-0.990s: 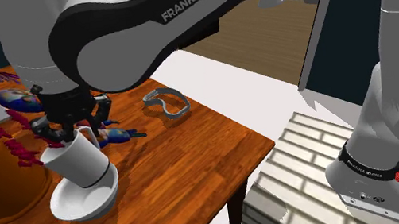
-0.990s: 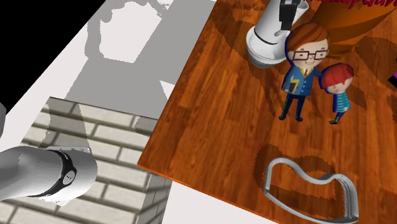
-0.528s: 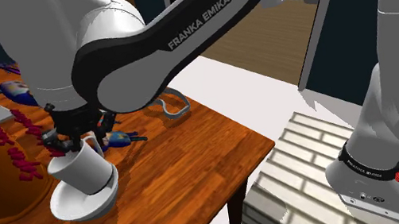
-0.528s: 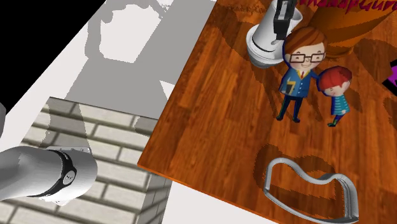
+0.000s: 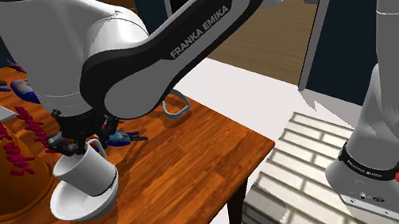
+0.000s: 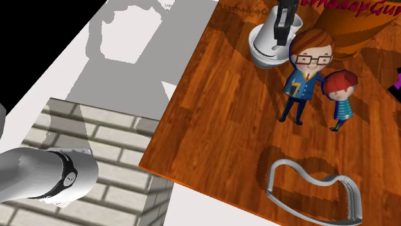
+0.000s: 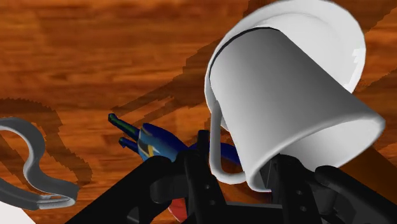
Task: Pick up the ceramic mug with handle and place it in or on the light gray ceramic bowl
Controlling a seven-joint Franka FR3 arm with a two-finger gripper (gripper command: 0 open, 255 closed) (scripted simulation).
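Your arm (image 5: 60, 46) is white-shelled with dark joints, white FRANKA EMIKA lettering (image 5: 206, 27), a black red-dotted base band (image 5: 367, 164), and an all-black gripper (image 5: 78, 142).

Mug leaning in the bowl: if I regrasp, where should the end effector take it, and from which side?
Likely the rim wall beside the handle, from above the open mouth. The mug leans base-down in the bowl, mouth tipped up toward the end effector, so that thin wall is exposed.

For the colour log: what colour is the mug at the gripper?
The mug is white, thin dark line near its base; best in wrist view.
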